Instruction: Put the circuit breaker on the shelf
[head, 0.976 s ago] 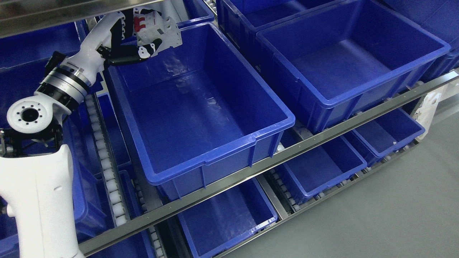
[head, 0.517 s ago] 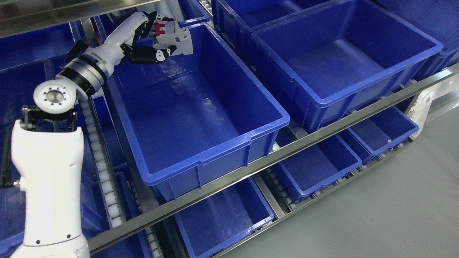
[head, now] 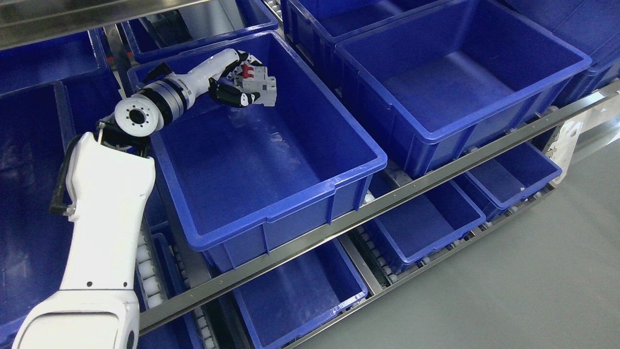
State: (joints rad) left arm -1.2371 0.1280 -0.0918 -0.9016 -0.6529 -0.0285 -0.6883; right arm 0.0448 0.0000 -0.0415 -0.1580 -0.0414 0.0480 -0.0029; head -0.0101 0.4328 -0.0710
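The circuit breaker (head: pixel 259 87), a white unit with red switch levers on its upper face, is held in my left hand (head: pixel 232 85) above the far-left portion of a large blue bin (head: pixel 290 208). It hangs clear of the bin floor, just inside the bin's back wall, and is tilted so that the red levers face up and toward the rear. My fingers (head: pixel 237 99) are curled around the breaker's body: the black-and-white thumb segment lies along its lower near side, and the remaining fingers wrap over the top and rear. The grip is closed on the part, not spread. My left forearm (head: pixel 109 203) comes up from the lower left corner, bends at a round white joint (head: pixel 137 118) over the bin's left rim, and reaches across toward the back of the bin. The bin's interior shows only bare blue plastic with light reflections on the floor. The bin rests on a sloped shelf level bounded at the front by a metal rail (head: pixel 387 203). To its right on the same level sits a second blue bin (head: pixel 460 92) of similar size. Further blue bins occupy the lower shelf level (head: pixel 426 228) beneath the rail, beside white rollers (head: pixel 147 276). A grey floor (head: pixel 508 300) fills the lower right.
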